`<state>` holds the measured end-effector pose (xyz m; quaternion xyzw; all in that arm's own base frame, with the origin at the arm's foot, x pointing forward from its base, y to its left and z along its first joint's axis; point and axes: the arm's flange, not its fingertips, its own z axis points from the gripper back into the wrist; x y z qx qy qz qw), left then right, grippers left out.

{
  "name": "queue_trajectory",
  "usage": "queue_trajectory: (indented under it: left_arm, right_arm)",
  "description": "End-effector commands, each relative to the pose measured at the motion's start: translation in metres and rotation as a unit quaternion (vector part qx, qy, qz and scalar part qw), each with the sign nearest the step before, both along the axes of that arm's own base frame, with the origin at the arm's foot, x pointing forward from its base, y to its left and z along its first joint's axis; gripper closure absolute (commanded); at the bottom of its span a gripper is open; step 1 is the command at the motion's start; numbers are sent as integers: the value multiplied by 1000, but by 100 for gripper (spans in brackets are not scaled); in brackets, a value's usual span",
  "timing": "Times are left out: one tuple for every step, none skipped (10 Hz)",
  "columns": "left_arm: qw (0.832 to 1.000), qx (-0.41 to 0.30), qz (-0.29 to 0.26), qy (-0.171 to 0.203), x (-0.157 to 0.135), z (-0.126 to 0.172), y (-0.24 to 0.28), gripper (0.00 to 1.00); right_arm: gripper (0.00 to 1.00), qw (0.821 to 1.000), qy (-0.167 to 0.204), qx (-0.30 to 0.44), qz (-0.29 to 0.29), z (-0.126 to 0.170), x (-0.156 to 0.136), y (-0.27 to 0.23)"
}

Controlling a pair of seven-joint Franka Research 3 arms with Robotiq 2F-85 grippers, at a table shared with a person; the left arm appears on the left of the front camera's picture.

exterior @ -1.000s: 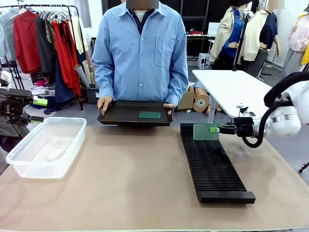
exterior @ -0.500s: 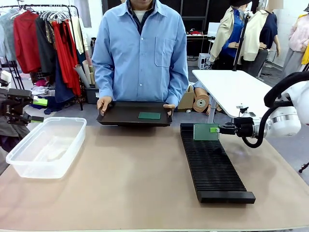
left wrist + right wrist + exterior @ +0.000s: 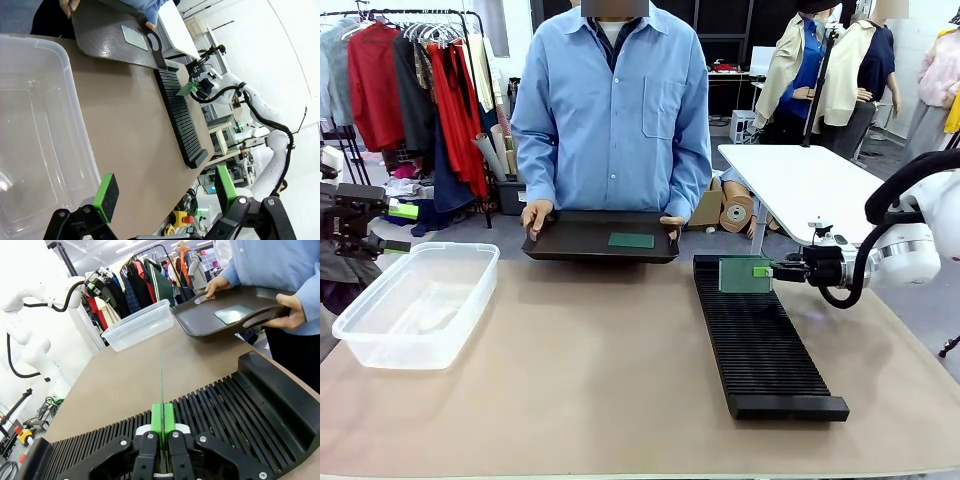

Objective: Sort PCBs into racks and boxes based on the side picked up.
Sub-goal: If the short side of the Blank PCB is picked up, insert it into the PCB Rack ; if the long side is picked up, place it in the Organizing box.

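PCB (image 3: pixel 740 274) stands edge-on, pinched between pads of right gripper (image 3: pixel 163 419) (above rack (image 3: pixel 765 345)).

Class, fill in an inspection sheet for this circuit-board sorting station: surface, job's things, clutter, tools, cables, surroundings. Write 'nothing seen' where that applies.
Surface: brown table, flat, bare between the items.
Job's things: black rack on the right; clear tub on the left; green board upright over the rack's far end; second board lying on a black tray that the person holds at the far edge.
Clutter: nothing seen.
Tools: right tool shut on the green board; left tool open, near the tub, holding nothing.
Cables: black hose looping by the right wrist.
Surroundings: clothes rail behind left; white table behind right.
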<state>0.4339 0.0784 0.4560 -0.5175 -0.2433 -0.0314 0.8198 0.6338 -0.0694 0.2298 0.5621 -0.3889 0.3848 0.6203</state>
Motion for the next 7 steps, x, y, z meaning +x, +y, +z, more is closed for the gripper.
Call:
queue_trajectory:
  left_arm:
    - [1000,-1,-2,-2,-1,2,0,0]
    - [1000,-1,-2,-2,-1,2,0,0]
    - [1000,-1,-2,-2,-1,2,0,0]
    - [1000,-1,-2,-2,-1,2,0,0]
    - [1000,-1,-2,-2,-1,2,0,0]
    - [1000,-1,-2,-2,-1,2,0,0]
    - [1000,-1,-2,-2,-1,2,0,0]
  right_arm:
    - [100,999,-31,3,17,-2,5,1]
    - [100,999,-38,1,23,-3,6,2]
    - [100,998,-46,1,32,-3,7,1]
    - [100,999,-43,-1,34,-5,10,1]
    - [100,999,-41,-1,33,-6,12,0]
    - [100,999,-42,-1,34,-7,13,-1]
    - [100,999,-41,1,34,-8,15,-1]
